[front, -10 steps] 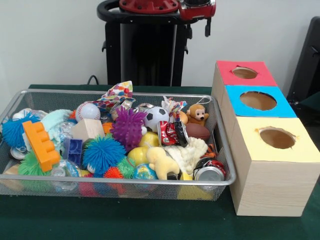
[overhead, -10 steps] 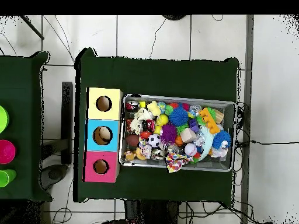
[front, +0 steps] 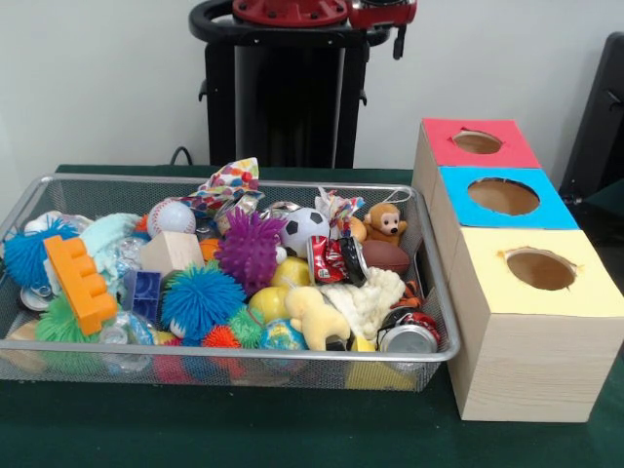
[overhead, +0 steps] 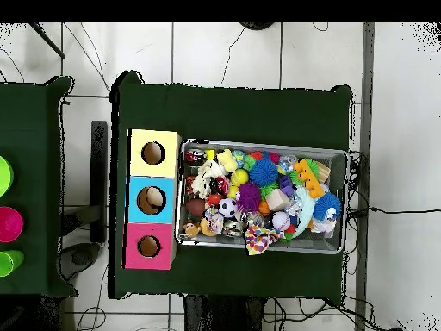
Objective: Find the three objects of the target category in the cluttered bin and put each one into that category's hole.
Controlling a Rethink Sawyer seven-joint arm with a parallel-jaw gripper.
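Only a dark tip of the fingers [front: 398, 44] hangs at the top edge of the front view, under the red arm [front: 382, 12]. It cannot be told how far apart the fingers are, and nothing shows in their hold. They are well above everything on the desk [front: 292, 429] and touch none of it.

Below the fingers and to their left in the front view sits the wire bin [front: 234, 359], heaped with toys. Almost straight beneath them lies a toy monkey [front: 385, 222] against the bin's far right corner, with a brown football [front: 385, 256] just in front of it. A crushed red can [front: 336, 260] and a soccer ball [front: 304, 229] lie a little further left. A yellow plush animal [front: 314, 317] and a second can [front: 409, 333] lie nearer the bin's front rim. Further left of the fingers are a purple spiky ball [front: 251, 249], a blue spiky ball [front: 200, 300], a baseball [front: 173, 217] and an orange block [front: 78, 283].

Below and to the right of the fingers, just beside the bin, stand three boxes in a row, each with a round hole in its top. These are the red box [front: 444, 146], the blue box [front: 458, 210] and the yellow box [front: 595, 292].
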